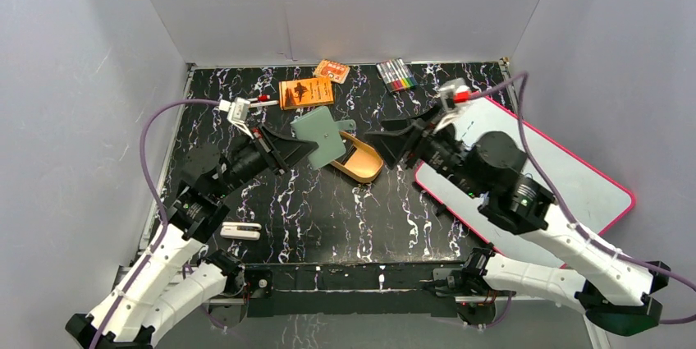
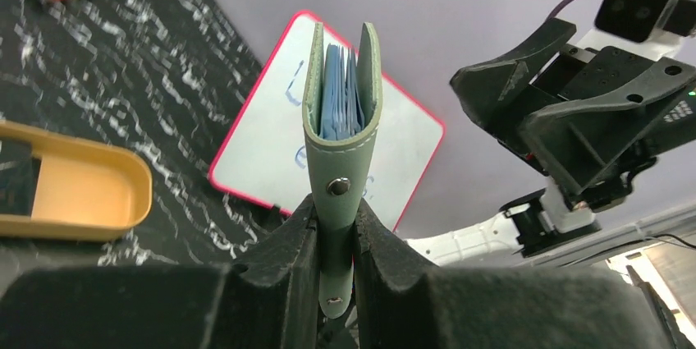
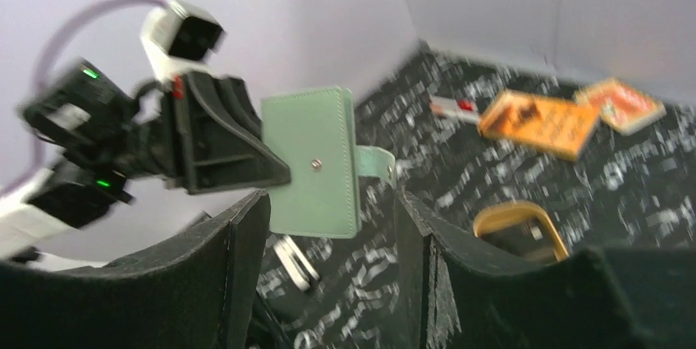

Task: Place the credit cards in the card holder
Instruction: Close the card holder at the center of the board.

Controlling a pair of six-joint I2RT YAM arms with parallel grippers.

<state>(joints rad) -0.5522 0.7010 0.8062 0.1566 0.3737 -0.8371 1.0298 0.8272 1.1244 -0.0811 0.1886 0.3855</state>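
My left gripper (image 1: 305, 149) (image 2: 335, 219) is shut on the sage-green card holder (image 1: 322, 137) (image 2: 341, 111) at its spine, holding it up above the table. It stands edge-on in the left wrist view, slightly parted, with pale blue pockets inside. My right gripper (image 1: 376, 142) (image 3: 331, 201) faces it from the right, jaws open with nothing between them; the card holder (image 3: 312, 160) hangs just beyond its fingertips. A dark flat shape that looks like a credit card (image 2: 15, 178) lies in the golden tin (image 1: 359, 164) below the holder.
A pink-rimmed whiteboard (image 1: 566, 176) lies on the right under my right arm. An orange booklet (image 1: 306, 92), a smaller orange packet (image 1: 331, 71) and a marker set (image 1: 396, 75) sit at the back. A small white object (image 1: 240, 231) lies near the left arm's base.
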